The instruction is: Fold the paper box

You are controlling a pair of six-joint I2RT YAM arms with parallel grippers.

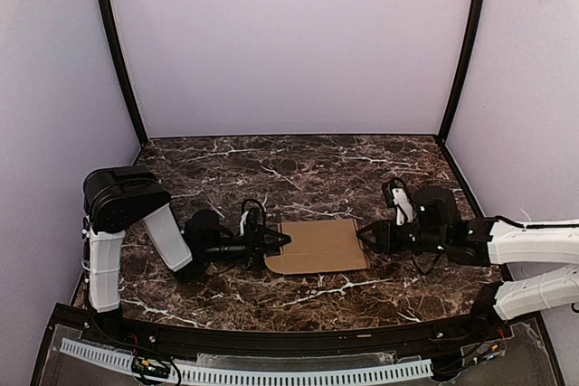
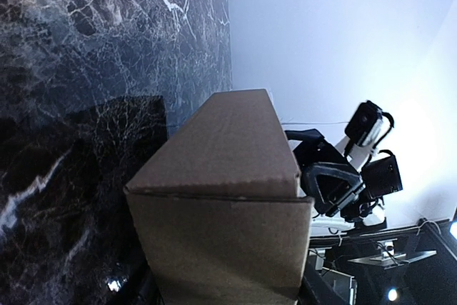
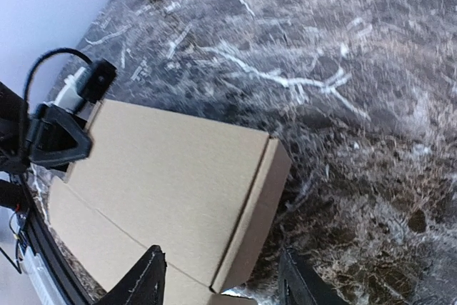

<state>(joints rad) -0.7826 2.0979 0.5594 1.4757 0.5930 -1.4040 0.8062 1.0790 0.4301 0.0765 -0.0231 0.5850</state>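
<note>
left claw (image 1: 280, 242): rolled on its side at the left end of the paper box (image 1: 318, 246); in its wrist view the box end fills the gap between the two fingers, so it reads as clamped on the box; the fingers barely show there, just dark edges at the bottom of frame; right claw (image 3: 220, 256): parted, gripping nothing; its fingers (image 3: 146, 276) straddle the right end corner of the box, with a gap showing between the box and one finger; box is a tan, unmarked, shallow carton, lid down, lying flat on the worktop (image 1: 298, 164) between the two claws, roughly centre, a bit nearer the front edge than the back; right wrist view shows a lower flat panel sticking out along one long side; left arm comes in low from the left, right arm low from the right; worktop is dark brown marble pattern with white veins; pale lilac walls (image 1: 289, 42) on three sides, black posts (image 1: 118, 51) at the back corners
</note>
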